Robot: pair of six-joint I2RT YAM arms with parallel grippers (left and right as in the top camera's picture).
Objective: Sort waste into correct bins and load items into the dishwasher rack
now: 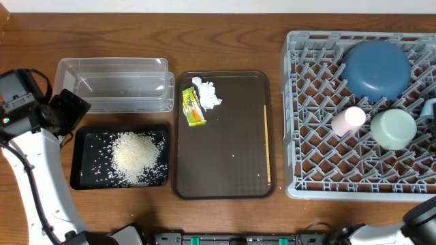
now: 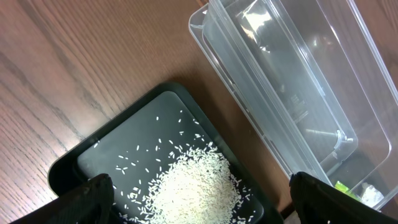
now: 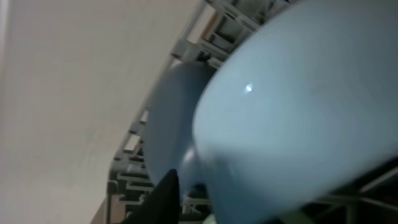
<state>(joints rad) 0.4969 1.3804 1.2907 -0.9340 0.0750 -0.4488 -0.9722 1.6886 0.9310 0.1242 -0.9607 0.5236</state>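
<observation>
The heap of white rice (image 1: 135, 156) lies in the black tray (image 1: 88, 178); the clear tub (image 1: 116, 82) stands behind it. My left gripper (image 1: 68, 112) is open and empty, above the tray's left end; the rice (image 2: 196, 186) shows between its fingers (image 2: 199, 199). The tissue (image 1: 208, 94), snack wrapper (image 1: 193, 107) and chopstick (image 1: 267, 143) lie on the brown serving tray. The grey rack (image 1: 306, 136) holds the large blue bowl (image 1: 376, 68), pink cup (image 1: 347, 120) and mint-green bowl (image 1: 393, 128). My right gripper grips the light-blue bowl (image 3: 298, 118) over the rack; one finger (image 3: 165, 199) shows.
The dark brown serving tray (image 1: 225, 177) sits between the bins and the rack. Bare wooden table lies left of the black tray (image 2: 68, 81) and along the front edge. The right arm's base (image 1: 422, 221) is at the bottom right corner.
</observation>
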